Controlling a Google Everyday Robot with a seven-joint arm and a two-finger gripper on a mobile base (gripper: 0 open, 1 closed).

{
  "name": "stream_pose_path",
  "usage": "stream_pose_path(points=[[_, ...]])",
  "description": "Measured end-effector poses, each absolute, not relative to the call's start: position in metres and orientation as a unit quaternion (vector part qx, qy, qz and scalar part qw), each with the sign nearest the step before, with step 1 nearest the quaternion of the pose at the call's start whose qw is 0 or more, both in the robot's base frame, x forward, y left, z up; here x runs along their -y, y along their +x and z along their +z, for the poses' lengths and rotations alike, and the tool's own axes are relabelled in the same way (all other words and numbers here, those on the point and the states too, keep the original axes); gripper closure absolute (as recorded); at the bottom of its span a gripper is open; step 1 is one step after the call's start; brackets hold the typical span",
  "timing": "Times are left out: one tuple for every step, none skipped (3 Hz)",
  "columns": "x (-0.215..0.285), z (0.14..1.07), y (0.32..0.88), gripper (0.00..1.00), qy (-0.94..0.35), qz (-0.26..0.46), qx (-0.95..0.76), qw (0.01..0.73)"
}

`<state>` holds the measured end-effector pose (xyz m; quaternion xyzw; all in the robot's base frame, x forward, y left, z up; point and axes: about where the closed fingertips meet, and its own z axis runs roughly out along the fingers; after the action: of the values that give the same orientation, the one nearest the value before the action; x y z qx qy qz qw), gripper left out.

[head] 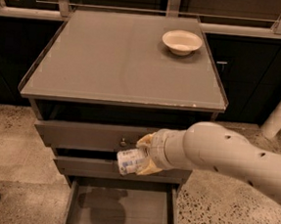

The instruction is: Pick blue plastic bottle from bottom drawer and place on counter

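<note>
Bottle gripped and out of the drawer: the carry to the counter looks to be the step in hand.
The jaws are clamped on the bottle [130,161], which lies sideways in the gripper [142,156], in front of the middle drawer [81,166] and above the open bottom drawer [136,211]. The next move calls for a rise past the counter [115,58] edge, then a set-down on bare top (the bowl [181,41] sits far right).

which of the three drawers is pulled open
The bottom drawer, lowest and narrowest: its bare floor shows, while the two wider drawers above show only fronts. The gripper holds the blue plastic bottle above it.
</note>
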<state>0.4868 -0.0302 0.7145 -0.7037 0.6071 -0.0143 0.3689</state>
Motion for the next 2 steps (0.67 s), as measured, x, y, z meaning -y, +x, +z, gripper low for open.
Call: stream_pose_path(points=[[0.0279,0.7676,0.4865,1.0,-0.729,-0.034,-0.58,0.363],[0.0279,0.7677,0.4866,1.0,-0.729,-0.034,-0.58,0.363]])
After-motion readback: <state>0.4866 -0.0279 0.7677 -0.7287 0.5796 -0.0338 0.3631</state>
